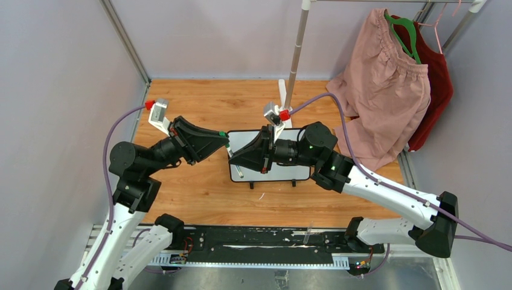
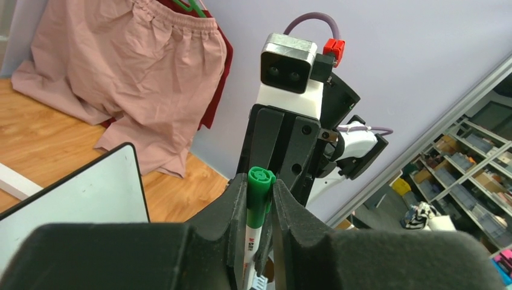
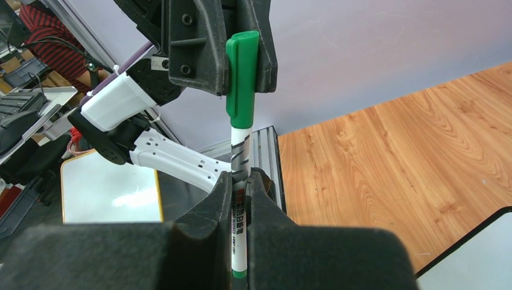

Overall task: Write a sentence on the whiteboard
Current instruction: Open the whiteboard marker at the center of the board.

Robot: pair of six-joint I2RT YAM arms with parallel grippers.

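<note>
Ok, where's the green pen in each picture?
Top external: the green marker is mid-picture, over the whiteboard near its left edge.
Left wrist: marker bottom middle, cap up; whiteboard at left.
Right wrist: marker centre, upright; whiteboard corner bottom right.
Shared landmark: the whiteboard.

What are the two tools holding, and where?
One green marker. The right tool pinches its white barrel; the left tool grips its green cap.

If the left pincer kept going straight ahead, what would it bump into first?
Probably the right pincer: it sits nose to nose with the left pincer, and both grip the same green pen.
</note>
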